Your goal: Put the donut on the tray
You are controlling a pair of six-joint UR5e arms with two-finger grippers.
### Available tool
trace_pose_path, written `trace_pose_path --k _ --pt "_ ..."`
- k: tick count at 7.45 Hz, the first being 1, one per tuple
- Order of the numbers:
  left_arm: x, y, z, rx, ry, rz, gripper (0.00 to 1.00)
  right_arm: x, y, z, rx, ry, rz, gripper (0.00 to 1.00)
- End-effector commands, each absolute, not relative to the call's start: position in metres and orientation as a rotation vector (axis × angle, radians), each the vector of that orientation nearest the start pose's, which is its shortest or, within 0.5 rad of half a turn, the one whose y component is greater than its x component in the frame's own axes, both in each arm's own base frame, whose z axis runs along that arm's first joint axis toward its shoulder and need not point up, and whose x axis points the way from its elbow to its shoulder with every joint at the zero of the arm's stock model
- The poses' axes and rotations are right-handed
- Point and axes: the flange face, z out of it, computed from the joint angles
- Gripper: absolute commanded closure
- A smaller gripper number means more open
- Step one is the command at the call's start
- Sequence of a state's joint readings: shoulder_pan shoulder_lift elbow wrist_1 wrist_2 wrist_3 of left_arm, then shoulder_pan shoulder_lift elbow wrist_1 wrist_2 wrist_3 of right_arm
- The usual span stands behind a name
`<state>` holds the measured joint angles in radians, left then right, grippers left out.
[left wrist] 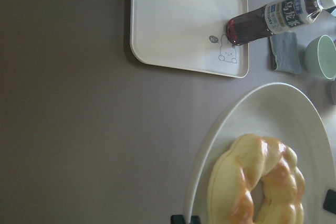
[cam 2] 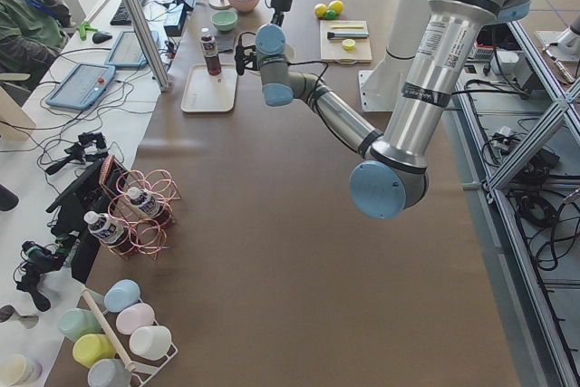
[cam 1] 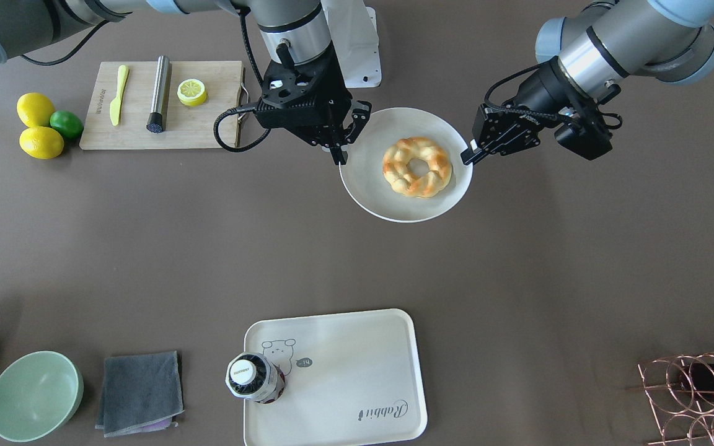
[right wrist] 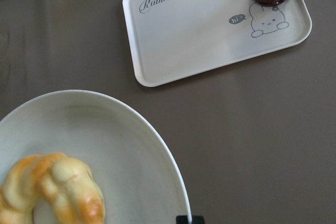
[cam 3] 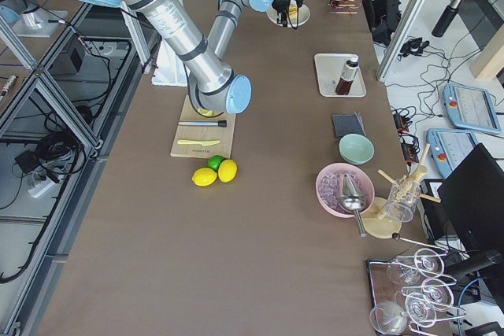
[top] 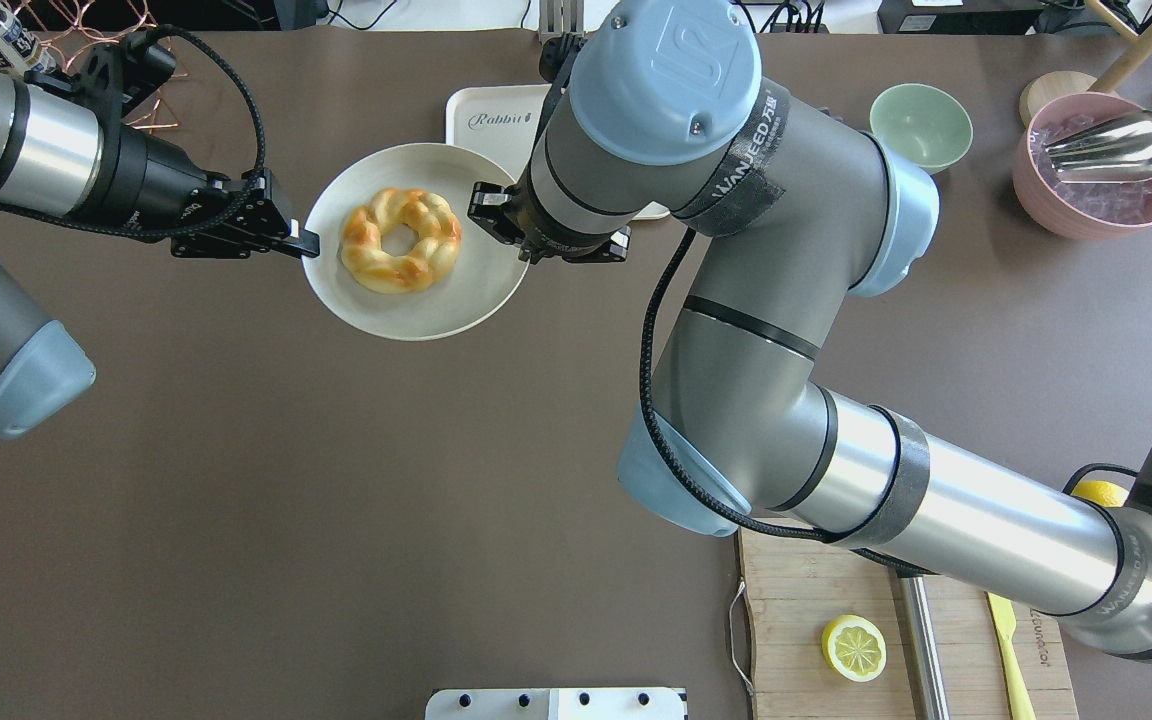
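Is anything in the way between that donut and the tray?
Nothing visible lies on the table between the donut on its plate and the tray. A bottle stands on one corner of the tray, leaving the rest free.

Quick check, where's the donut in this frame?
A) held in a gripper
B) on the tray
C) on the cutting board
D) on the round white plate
D: the donut lies on the round white plate, while the tray holds only a bottle.
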<state>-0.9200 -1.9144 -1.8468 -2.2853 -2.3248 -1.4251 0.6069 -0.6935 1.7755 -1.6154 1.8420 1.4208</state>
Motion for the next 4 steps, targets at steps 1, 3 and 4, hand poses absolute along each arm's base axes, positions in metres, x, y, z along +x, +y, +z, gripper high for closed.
trace_pose_path --k 1,3,4 --pt "0.286 -0.484 0.256 0.084 1.385 -0.154 1.0 -0.465 -0.455 0.047 0.185 -1.06 0.284 0.33" --pt "0.285 -0.484 0.257 0.083 1.383 -0.156 1.0 -0.466 -0.446 0.04 0.232 -1.065 0.291 0.0" --pt "0.286 -0.489 0.261 0.095 1.364 -0.185 1.0 -0.457 -0.446 0.035 0.236 -1.079 0.292 0.0"
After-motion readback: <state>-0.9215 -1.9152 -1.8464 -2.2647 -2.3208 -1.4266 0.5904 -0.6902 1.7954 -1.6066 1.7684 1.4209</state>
